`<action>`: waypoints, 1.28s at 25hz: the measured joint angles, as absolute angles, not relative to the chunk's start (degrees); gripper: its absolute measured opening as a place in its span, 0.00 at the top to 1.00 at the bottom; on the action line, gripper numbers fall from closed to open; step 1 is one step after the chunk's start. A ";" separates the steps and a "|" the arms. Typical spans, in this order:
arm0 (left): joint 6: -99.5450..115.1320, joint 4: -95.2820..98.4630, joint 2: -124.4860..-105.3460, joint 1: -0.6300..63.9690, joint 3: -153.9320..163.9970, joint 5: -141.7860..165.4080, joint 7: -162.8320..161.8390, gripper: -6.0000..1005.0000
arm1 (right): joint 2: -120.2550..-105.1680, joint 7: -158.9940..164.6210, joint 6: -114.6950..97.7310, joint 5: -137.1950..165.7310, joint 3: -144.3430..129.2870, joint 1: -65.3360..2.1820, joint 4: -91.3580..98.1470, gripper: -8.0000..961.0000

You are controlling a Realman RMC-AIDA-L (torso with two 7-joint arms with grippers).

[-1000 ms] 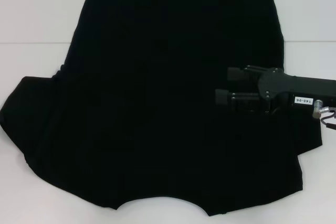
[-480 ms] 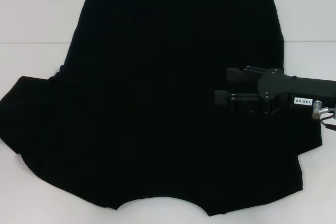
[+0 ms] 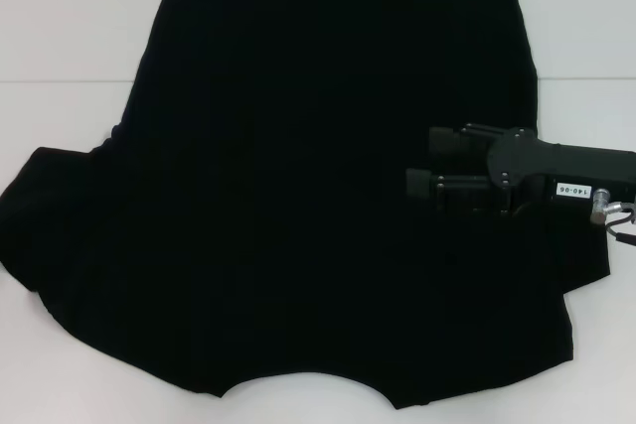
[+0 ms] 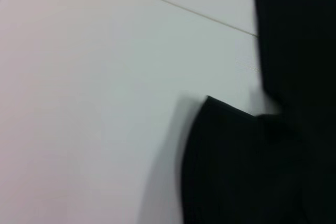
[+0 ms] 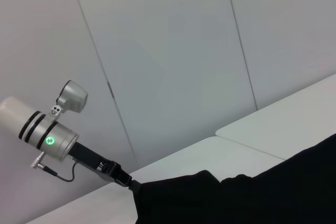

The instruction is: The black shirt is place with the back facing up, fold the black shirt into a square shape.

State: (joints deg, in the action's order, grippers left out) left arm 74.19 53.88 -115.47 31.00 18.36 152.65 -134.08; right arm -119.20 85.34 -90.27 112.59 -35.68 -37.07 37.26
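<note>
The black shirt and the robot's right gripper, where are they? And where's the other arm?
black shirt [image 3: 298, 196]: head view, middle of the spread cloth.
right gripper [image 3: 429, 162]: head view, between its two fingers, over the shirt's right side.
left arm [image 5: 55, 141]: right wrist view, silver wrist section with the green light.

black shirt [image 3: 298, 196] collar edge cut off; right sleeve hidden.
</note>
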 joint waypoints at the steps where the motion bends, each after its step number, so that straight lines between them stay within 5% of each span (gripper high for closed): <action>1: 74.81 53.88 -115.47 31.13 18.37 152.48 -134.01 0.99 | -119.20 85.34 -90.27 112.59 -35.68 -37.10 37.26 0.05; 32: 78.81 53.65 -115.45 30.22 14.99 147.58 -133.36 0.98 | -119.09 85.25 -90.27 112.59 -35.58 -36.86 37.17 0.05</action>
